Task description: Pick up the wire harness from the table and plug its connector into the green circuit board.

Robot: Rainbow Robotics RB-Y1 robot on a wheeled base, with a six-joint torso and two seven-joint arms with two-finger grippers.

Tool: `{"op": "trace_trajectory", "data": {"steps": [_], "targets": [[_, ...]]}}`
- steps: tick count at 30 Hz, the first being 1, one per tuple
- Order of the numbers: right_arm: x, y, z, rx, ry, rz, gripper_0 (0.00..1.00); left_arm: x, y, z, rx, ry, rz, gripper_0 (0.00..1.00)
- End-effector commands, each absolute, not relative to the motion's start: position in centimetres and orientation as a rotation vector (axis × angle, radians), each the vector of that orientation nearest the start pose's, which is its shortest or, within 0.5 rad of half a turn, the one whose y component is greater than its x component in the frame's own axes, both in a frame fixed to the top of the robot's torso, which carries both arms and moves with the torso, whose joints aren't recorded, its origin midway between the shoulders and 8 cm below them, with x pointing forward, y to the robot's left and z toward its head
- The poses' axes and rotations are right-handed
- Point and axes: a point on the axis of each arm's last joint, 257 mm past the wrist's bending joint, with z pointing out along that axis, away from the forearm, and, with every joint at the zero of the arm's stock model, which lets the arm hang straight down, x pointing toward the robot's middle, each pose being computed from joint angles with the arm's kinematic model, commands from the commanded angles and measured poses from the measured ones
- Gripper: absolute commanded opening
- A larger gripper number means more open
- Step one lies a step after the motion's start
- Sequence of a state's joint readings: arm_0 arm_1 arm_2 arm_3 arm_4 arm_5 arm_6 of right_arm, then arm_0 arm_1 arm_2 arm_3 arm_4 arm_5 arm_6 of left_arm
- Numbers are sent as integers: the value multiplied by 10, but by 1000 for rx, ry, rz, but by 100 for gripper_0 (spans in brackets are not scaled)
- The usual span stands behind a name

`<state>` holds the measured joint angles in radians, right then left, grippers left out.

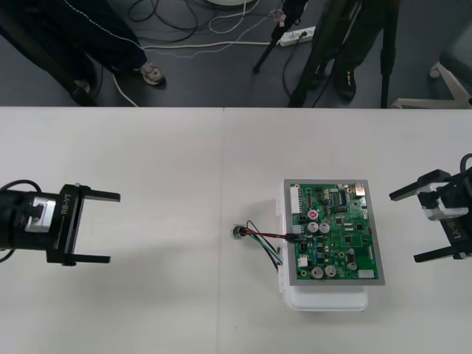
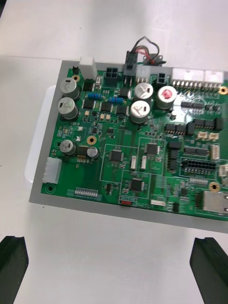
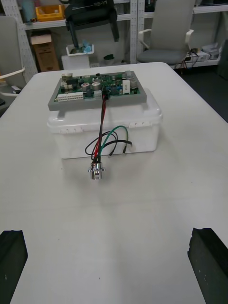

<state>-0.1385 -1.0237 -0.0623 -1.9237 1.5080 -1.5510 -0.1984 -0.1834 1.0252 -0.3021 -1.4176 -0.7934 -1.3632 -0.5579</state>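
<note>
The green circuit board (image 1: 333, 232) sits on its white base (image 1: 328, 299) right of the table's middle. The harness's black plug (image 1: 293, 237) is seated in a connector on the board's left edge, also seen as the plug (image 2: 130, 61) and the plug (image 3: 105, 96). Its red, black and green wires (image 1: 264, 242) hang off the board to the round metal socket (image 1: 239, 233), which rests on the table; the socket (image 3: 96, 171) lies before the base. My left gripper (image 1: 94, 226) stands open at the left. My right gripper (image 1: 431, 223) is open at the right, clear of the board.
The table's far edge (image 1: 236, 108) borders dark floor with cables and tripod legs. The other gripper (image 3: 92, 16) shows beyond the board. Bare table lies between each gripper and the board.
</note>
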Motion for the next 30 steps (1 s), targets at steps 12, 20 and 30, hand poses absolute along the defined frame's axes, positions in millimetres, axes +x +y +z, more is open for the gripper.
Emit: {"op": "trace_trajectory", "data": {"steps": [12, 20, 30], "targets": [[341, -257, -132, -1768, 1548, 513, 100, 297, 256, -123, 1708, 1197, -790, 100], [331, -255, -121, -1689, 1550, 595, 100, 295, 260, -101, 1727, 1250, -788, 100], [311, -256, -128, -1627, 1600, 668, 100, 300, 258, -94, 1728, 1240, -768, 100]]}}
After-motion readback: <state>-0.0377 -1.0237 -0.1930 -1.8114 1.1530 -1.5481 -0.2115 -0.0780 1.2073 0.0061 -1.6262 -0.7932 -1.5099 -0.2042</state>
